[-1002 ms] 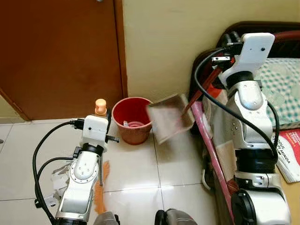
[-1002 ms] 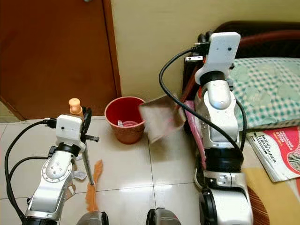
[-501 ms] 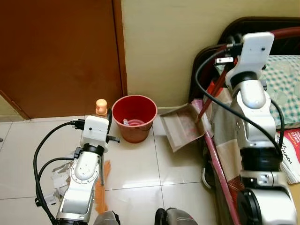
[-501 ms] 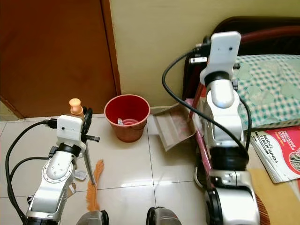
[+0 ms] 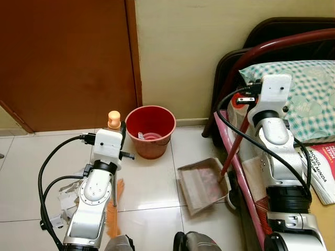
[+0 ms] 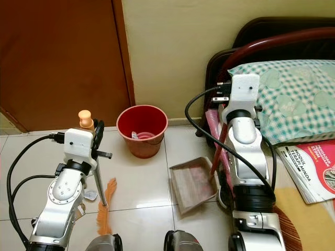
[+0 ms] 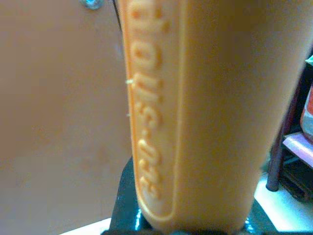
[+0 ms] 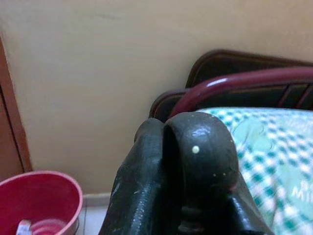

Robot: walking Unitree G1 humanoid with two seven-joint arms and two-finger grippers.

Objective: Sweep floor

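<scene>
the left gripper [image 5: 116, 137] is clamped on the upright handle of the orange broom [image 5: 111, 212], just under its knob, with the bristles resting on the tiled floor [image 5: 152, 180] near the robot's feet. the broom looks light and stiff in the shaft, soft only at the bristles; held so high, i judge the head will swing loosely, so a lower hold would steer it better. in the left wrist view the orange handle [image 7: 195, 112] sits tight between the fingers.

the right gripper [image 6: 224, 95] is closed around the top of the long red handle of the dustpan [image 6: 189, 184]. the pan hangs just above the floor to the right of centre, its back edge close against the bed frame [image 5: 238, 172]. the pan looks like thin, light plastic, and with the grip far up the stick it will probably wobble and tip at the mouth unless pressed flat.

the red bucket [image 5: 151, 130] stands far from the robot against the wall, between the two arms and left of the pan, with a little rubbish inside. scraps of paper [image 5: 67, 196] lie on the floor by the left arm, partly hidden behind it. the brown door [image 5: 68, 57] closes the far left. on the right the bed carries a checked pillow [image 5: 309, 99] and a red magazine [image 5: 323, 170]; the bed frame leaves the dustpan little room on that side.
</scene>
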